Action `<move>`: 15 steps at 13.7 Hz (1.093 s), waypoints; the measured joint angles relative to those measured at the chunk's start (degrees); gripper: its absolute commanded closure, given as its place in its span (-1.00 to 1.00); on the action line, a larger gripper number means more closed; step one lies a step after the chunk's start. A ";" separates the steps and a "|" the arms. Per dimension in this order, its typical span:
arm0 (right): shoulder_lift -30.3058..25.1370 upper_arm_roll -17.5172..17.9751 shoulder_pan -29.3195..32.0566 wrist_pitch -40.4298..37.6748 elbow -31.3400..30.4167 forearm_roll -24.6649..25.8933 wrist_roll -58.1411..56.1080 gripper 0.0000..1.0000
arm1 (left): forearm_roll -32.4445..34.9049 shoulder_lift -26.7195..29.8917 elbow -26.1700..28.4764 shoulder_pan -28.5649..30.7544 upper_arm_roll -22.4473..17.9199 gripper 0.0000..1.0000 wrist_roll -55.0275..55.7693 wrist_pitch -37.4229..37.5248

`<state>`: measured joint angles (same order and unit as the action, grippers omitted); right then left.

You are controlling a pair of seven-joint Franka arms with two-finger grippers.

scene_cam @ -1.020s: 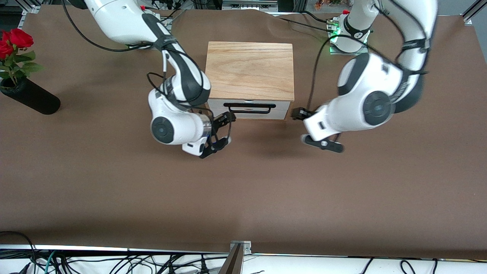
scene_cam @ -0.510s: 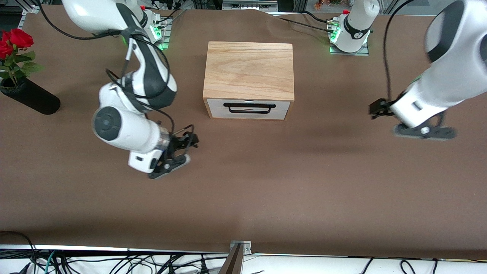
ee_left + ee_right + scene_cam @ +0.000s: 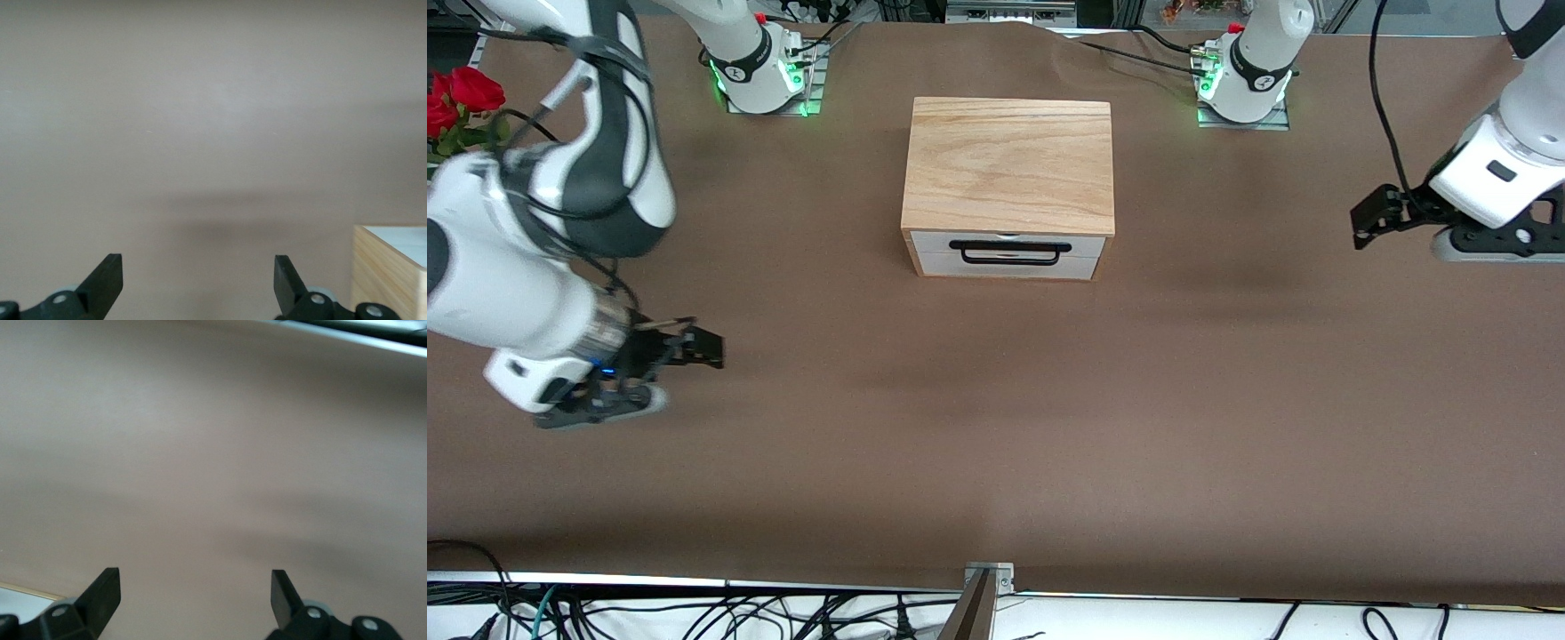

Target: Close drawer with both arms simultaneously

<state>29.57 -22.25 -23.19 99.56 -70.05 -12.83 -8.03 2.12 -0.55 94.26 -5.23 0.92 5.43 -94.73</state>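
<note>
The light-wood box [image 3: 1009,164] stands mid-table. The drawer [image 3: 934,253] is pushed in, its white front flush with the box, and the black handle [image 3: 1009,245] faces the front camera. My right gripper [image 3: 710,348] is open and empty, high over bare table toward the right arm's end, well apart from the box. My left gripper [image 3: 1362,220] is open and empty over the table toward the left arm's end. The left wrist view shows its gripper [image 3: 197,267] over brown table with a corner of the box [image 3: 390,267]. The right wrist view shows its gripper [image 3: 193,583] over bare table.
A black vase [image 3: 503,233] with red roses [image 3: 463,93] lies at the right arm's end of the table. The arm bases [image 3: 760,62] [image 3: 1245,76] stand along the table's top edge. Cables hang below the front edge [image 3: 987,578].
Both grippers have drawn away from the drawer's front, each out toward its own end of the table. The drawer stays pushed in.
</note>
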 measured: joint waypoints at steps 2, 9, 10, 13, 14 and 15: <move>-3.35 0.53 1.71 -1.34 -0.03 4.48 0.00 -1.00 | -0.78 0.22 0.58 0.08 0.05 -1.00 0.00 -0.28; -16.15 16.15 15.65 -2.14 -9.17 13.11 0.04 -1.00 | -0.83 0.22 0.59 0.50 0.04 -1.00 -0.03 0.27; -18.32 17.04 16.31 -2.13 -11.50 13.14 0.04 -1.00 | -0.83 0.19 0.59 0.52 0.04 -1.00 -0.03 0.44; -21.54 19.90 17.57 -2.14 -15.13 13.40 0.05 -1.00 | -0.83 0.07 0.59 0.64 0.04 -1.00 -0.03 0.47; -21.71 20.41 17.85 -2.18 -15.51 13.44 0.06 -1.00 | -0.83 0.07 0.59 0.65 0.04 -1.00 -0.03 0.47; -21.64 20.55 17.98 -2.37 -15.67 13.45 0.06 -1.00 | -0.83 0.07 0.59 0.65 0.04 -1.00 -0.03 0.47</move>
<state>7.93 -1.70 -5.21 97.19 -85.73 0.62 -7.98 1.29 -0.48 94.85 -4.58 0.96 5.39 -94.27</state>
